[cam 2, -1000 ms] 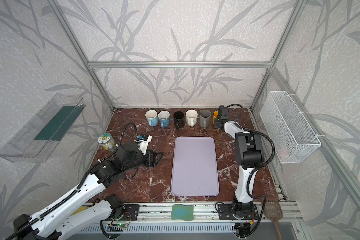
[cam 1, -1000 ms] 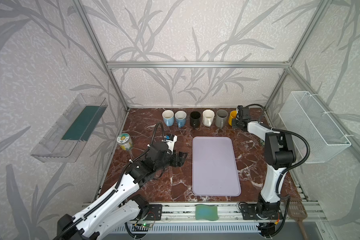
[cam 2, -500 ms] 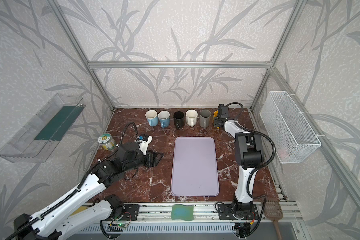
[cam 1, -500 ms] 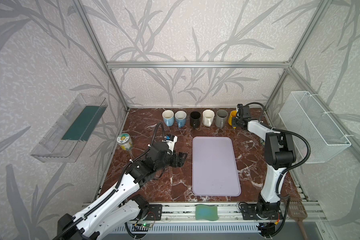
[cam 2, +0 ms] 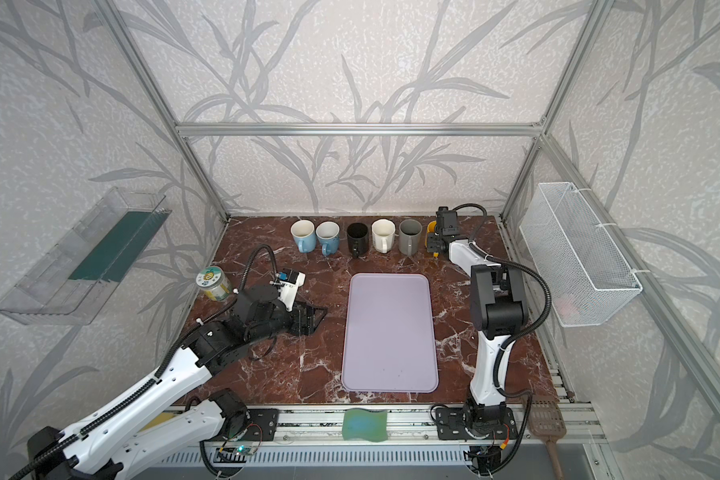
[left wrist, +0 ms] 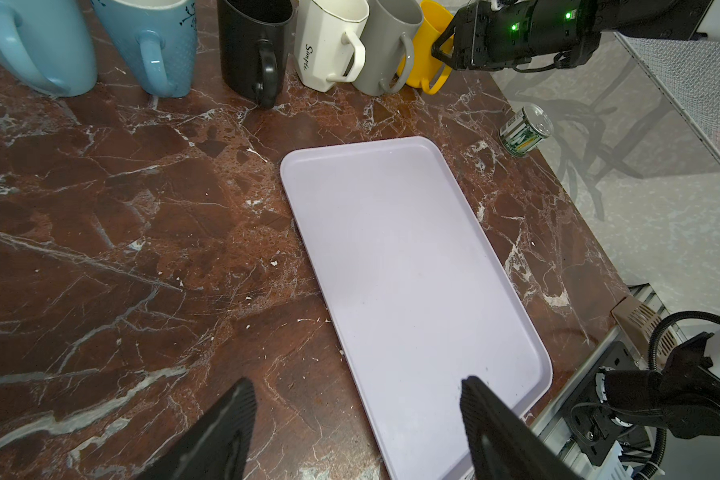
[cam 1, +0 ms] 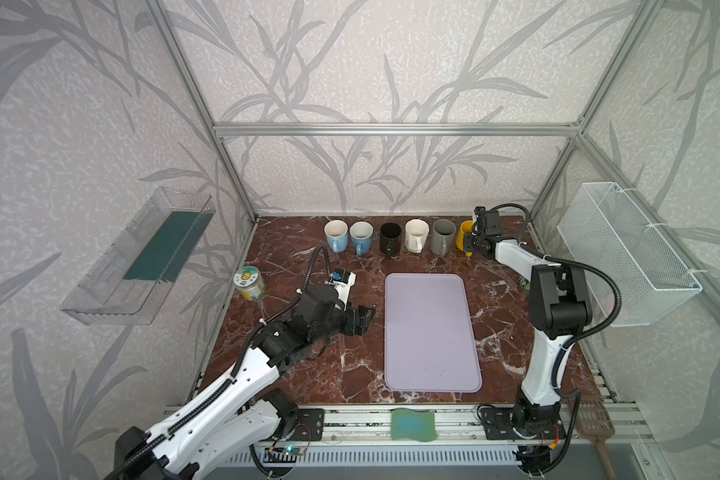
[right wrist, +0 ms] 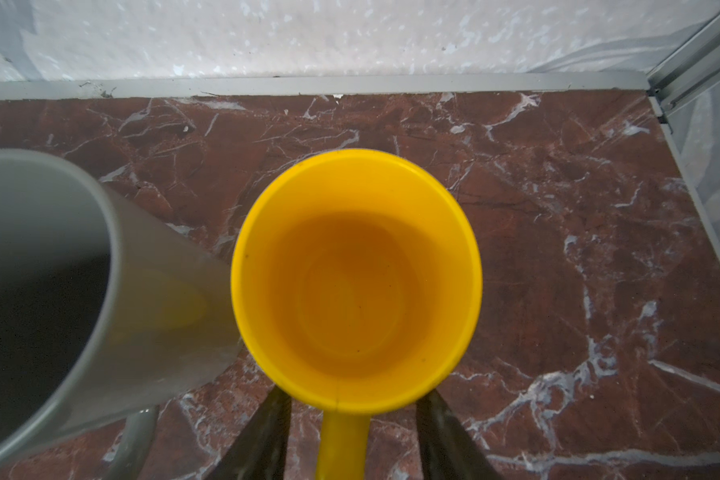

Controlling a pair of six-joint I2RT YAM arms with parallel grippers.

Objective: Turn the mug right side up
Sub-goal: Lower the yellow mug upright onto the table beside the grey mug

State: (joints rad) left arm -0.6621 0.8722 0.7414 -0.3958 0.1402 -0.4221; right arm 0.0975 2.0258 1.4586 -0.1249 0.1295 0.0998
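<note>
R tool (right wrist: pixel 354 419) straddles the handle of the yellow mug (right wrist: pixel 356 291). There's a finger on either side w/ a visible gap each way, so it's partly open & gripping nothing. The handle is the obvious grip pt for a flip, which I'd guess is why the tool sits there.

The mug stands at the right end of the back row on the table (left wrist: pixel 121 228), near the rear wall. It's rim up & base down, since I can look straight into it from the wrist cam. By my read the task is basically done.

The mug looks like plastic: thin wall, faint mould seam at the rim above the handle, round & slightly tapered. The grey mug (right wrist: pixel 38 291) is just beside it; touching or not, can't tell. It has a thicker wall & a smooth ceramic look.

The table is red-brown marble pattern w/ white veins, and looks slick. The lilac tray (left wrist: pixel 412 270) is flat w/ rounded corners & a low lip, nothing on it.

L tool (left wrist: pixel 358 386) is wide open & empty, w/ black ribbed pads (left wrist: pixel 225 415). It hangs well above the table at the tray's edge, prob. just parked clear of the R arm.
</note>
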